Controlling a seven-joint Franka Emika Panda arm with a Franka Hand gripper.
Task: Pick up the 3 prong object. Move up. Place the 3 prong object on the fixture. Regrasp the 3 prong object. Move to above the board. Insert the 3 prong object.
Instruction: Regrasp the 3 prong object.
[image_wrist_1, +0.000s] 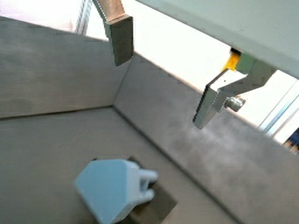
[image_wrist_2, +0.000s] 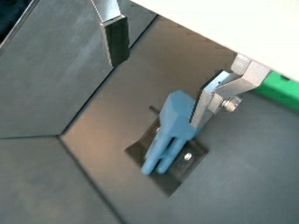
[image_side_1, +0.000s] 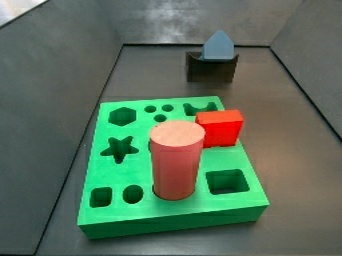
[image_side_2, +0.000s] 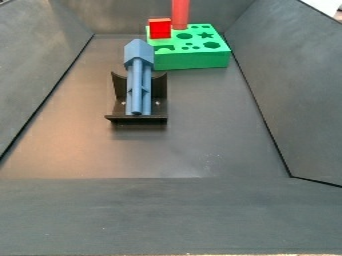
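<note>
The grey-blue 3 prong object (image_side_1: 218, 44) rests on the dark fixture (image_side_1: 211, 68) near the far wall of the bin, away from the green board (image_side_1: 174, 215). In a side view the 3 prong object (image_side_2: 139, 70) lies along the fixture (image_side_2: 136, 112). My gripper (image_wrist_1: 166, 74) is open and empty above the floor, with the 3 prong object (image_wrist_1: 111, 188) below and apart from the fingers. In a wrist view the 3 prong object (image_wrist_2: 172, 131) lies close beside one finger (image_wrist_2: 208, 109) of the gripper (image_wrist_2: 162, 77). The gripper is out of view in both side views.
A pink cylinder (image_side_1: 177, 160) and a red cube (image_side_1: 221, 127) stand on the board. The board (image_side_2: 201, 50) also shows in a side view, with the cube (image_side_2: 159, 30) on it. Sloped grey walls enclose the bin floor.
</note>
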